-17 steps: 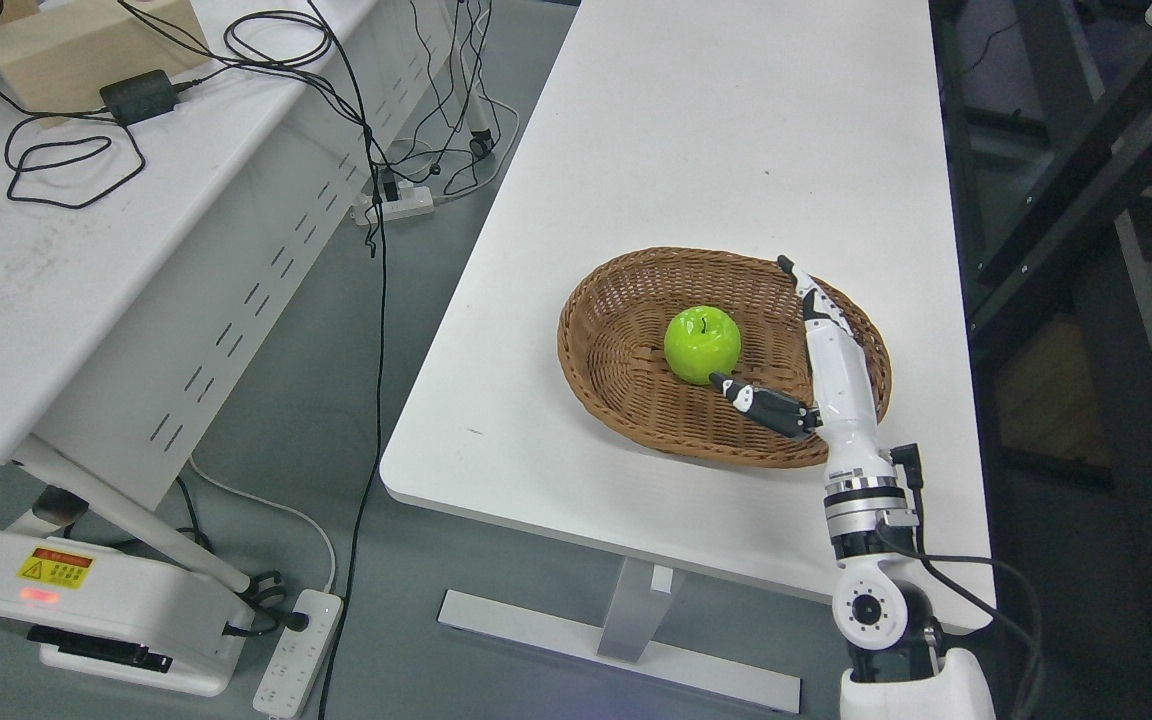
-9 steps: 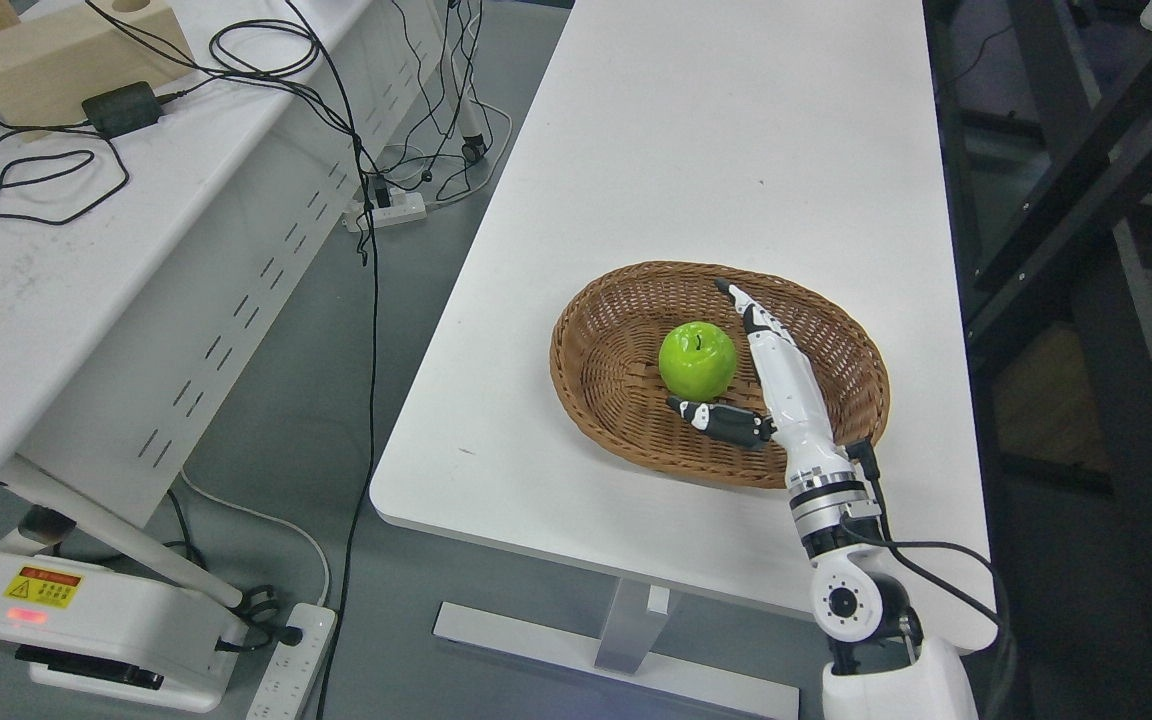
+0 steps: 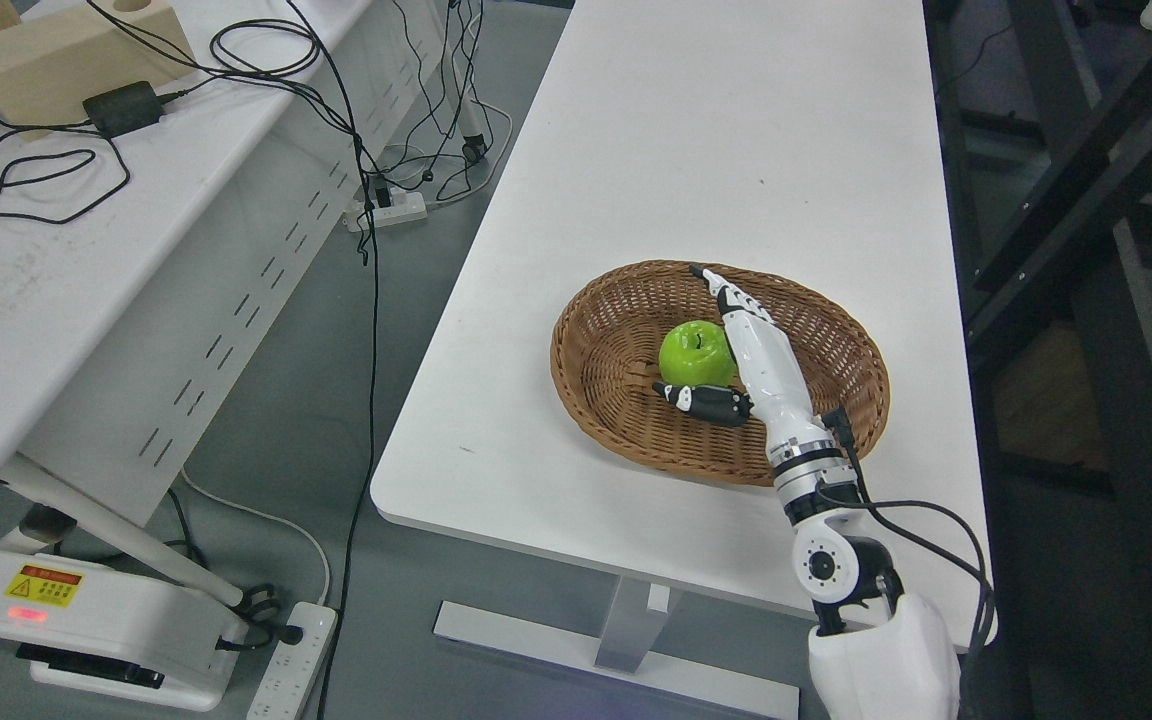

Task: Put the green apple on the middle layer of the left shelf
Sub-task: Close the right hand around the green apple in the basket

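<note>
Green apple [image 3: 696, 352] sits mid wicker basket [image 3: 596, 350] on white bench [image 3: 696, 130]. Right hand [image 3: 736, 365] open beside it, fingers straight along apple's right, thumb under front; not yet gripping. Risk: round apple may roll left when fingers close.

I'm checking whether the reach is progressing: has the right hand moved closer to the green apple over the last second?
Yes. Against the wicker basket, the right hand has shifted left; its fingers now flank the green apple, not yet closed.
</note>
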